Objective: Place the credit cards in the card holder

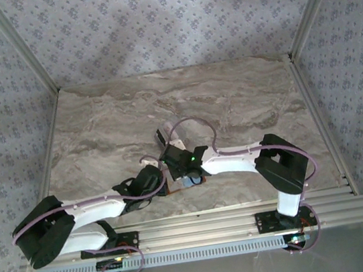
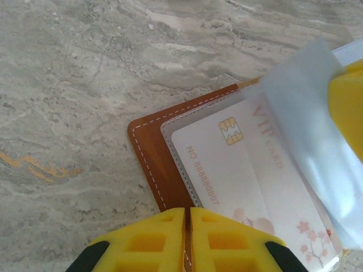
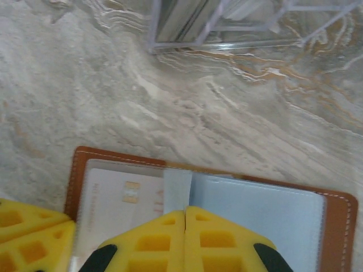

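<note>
the brown leather card holder is laid open on the marble surface. a white vip credit card is seen tucked under its clear sleeve. the left fingers are pressed together on the holder's brown edge. the right fingers are closed on a pale bluish sheet raised over the card; whether it is a card or a sleeve leaf cannot be told.
</note>
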